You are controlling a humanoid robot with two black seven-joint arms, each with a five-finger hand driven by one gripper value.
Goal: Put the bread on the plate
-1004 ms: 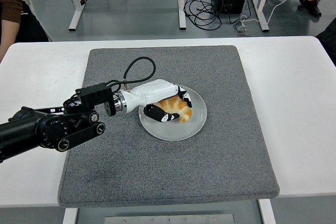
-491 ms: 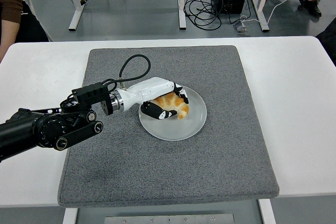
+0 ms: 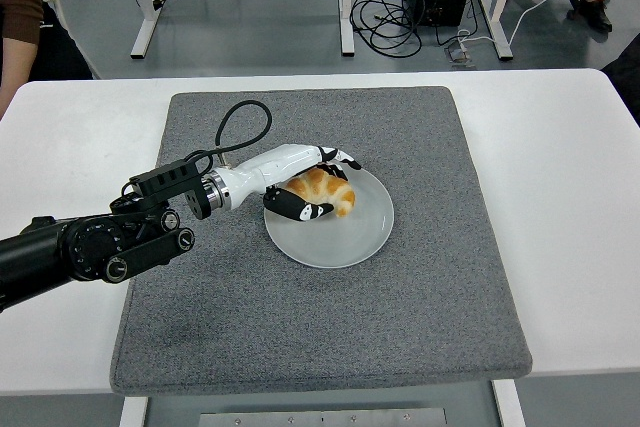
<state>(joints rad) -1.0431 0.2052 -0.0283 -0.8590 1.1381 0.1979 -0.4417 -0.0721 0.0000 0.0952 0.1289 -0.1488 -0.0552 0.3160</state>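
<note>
The left hand (image 3: 305, 183) cups the bread (image 3: 323, 190) loosely, fingers spread, on the plate (image 3: 345, 237).

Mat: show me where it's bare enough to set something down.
The mat is bare right of the plate to its right edge, along the whole near strip, and across the far strip behind the plate. The white table on the right is bare too. Crowded: the mat's left-centre, where the left hand surrounds the bread on the plate.
</note>
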